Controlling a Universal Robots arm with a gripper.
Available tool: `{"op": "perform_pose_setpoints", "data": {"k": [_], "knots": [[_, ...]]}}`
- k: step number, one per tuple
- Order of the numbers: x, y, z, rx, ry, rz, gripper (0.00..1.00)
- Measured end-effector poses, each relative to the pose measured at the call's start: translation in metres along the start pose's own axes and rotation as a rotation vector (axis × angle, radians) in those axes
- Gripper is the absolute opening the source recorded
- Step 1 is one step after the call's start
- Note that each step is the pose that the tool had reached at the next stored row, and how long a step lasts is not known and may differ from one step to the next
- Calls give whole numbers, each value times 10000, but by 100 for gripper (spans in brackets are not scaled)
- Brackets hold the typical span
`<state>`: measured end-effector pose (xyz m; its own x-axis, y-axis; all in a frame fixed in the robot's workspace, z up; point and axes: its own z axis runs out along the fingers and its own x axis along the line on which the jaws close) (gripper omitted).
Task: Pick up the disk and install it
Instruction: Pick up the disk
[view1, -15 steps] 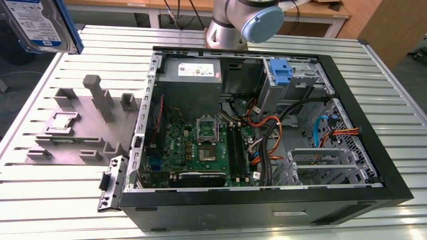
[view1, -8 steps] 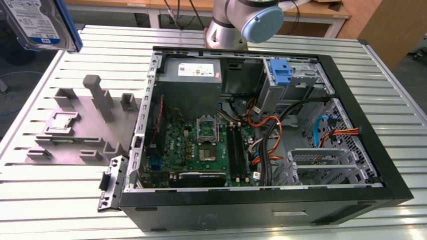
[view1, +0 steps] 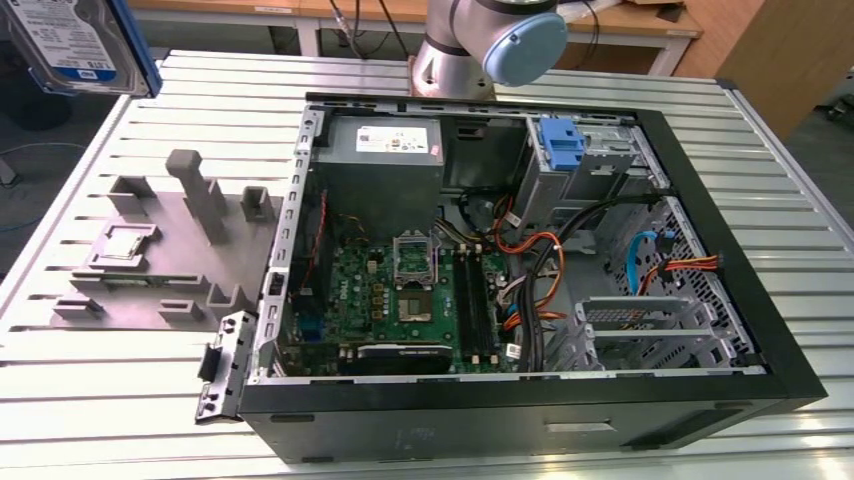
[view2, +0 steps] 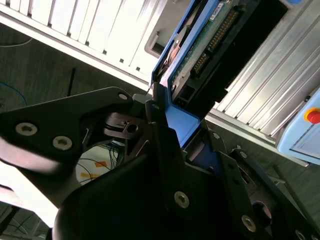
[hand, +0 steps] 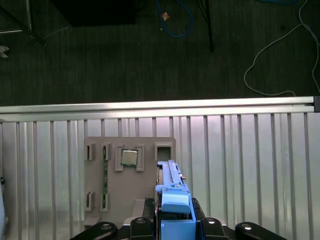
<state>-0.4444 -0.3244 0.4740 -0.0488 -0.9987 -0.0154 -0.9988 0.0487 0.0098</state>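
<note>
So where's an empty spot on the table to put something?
Bare slats lie along the near edge of the table, in front of the grey holder, and between that holder and the far edge. The computer case is crowded with boards and cables. The gripper holds the disk in the air.

disk (view1: 60, 40): cut by exterior view's corner | arm (view1: 491, 42): upper part cut off there | gripper (hand: 175, 226): mostly cut by first wrist view's edge

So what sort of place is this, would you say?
Probably a robotics lab bench for computer assembly: an open black desktop computer case lies on a slatted aluminium table, beside a grey plastic parts fixture, with a robot arm holding a blue-framed silver hard drive.
</note>
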Motion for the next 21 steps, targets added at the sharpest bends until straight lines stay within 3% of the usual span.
{"op": "perform_pose_setpoints", "data": {"k": [9, 21], "knots": [[58, -3, -1, 1, 0, -21, 36], [66, -3, -1, -2, 2, -222, 36]]}}
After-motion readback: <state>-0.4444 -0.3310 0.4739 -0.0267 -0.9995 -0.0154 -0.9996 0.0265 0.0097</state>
